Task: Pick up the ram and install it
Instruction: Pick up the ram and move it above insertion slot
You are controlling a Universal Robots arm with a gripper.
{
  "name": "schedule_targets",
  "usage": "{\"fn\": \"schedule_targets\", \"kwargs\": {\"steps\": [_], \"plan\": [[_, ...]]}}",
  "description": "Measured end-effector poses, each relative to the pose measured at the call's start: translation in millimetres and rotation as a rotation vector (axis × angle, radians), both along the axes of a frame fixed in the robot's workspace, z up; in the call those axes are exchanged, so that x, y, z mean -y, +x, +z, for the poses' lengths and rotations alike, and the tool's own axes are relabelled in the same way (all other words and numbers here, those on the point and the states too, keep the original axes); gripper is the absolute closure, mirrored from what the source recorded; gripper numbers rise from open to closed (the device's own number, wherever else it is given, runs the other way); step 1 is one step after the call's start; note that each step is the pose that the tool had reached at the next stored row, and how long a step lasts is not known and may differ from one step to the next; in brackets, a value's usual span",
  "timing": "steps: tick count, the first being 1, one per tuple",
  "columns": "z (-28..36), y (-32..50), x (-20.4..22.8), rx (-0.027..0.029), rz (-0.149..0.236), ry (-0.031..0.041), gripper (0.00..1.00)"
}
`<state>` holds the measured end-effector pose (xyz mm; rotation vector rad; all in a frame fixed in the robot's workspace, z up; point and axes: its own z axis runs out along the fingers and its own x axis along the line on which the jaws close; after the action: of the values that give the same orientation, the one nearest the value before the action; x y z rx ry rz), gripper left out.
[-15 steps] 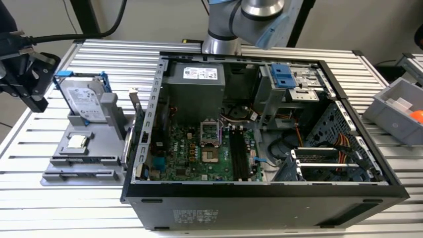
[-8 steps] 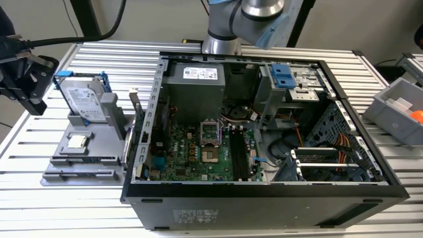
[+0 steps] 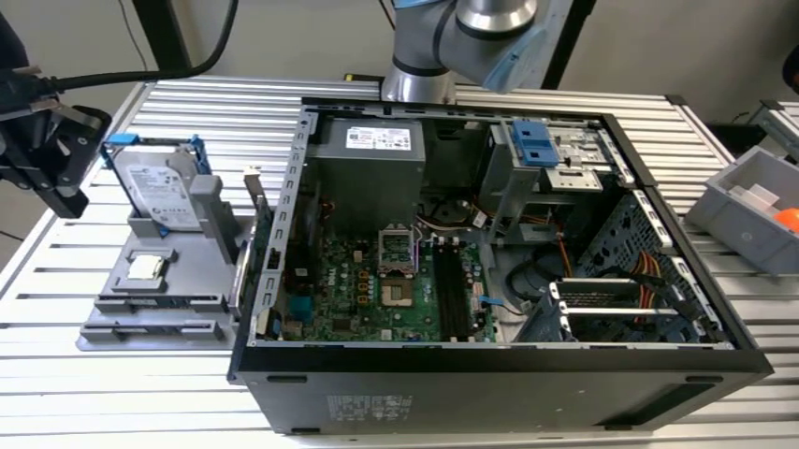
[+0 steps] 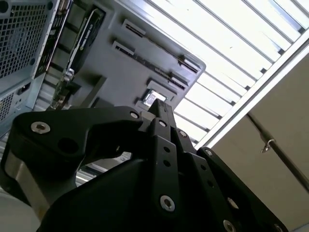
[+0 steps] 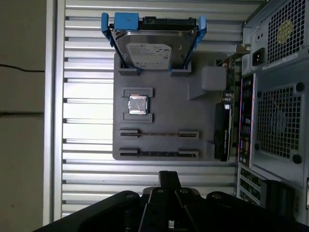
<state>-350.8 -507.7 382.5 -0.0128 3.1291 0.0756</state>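
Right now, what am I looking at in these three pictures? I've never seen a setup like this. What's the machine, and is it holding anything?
It's a robot arm with a gripper. One camera watches from off the arm; two ride near its wrist. On the slatted table sit an open computer case and a gray holder carrying a hard drive, a chip and the ram. The fingers look shut and empty, near the holder, touching nothing.
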Motion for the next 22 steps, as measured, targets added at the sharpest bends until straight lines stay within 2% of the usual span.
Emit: {"fn": "schedule_targets", "kwargs": {"steps": [22], "plan": [[-0.1,0.0,0.2,0.0001,-0.002,0.0001,1.00]]}}
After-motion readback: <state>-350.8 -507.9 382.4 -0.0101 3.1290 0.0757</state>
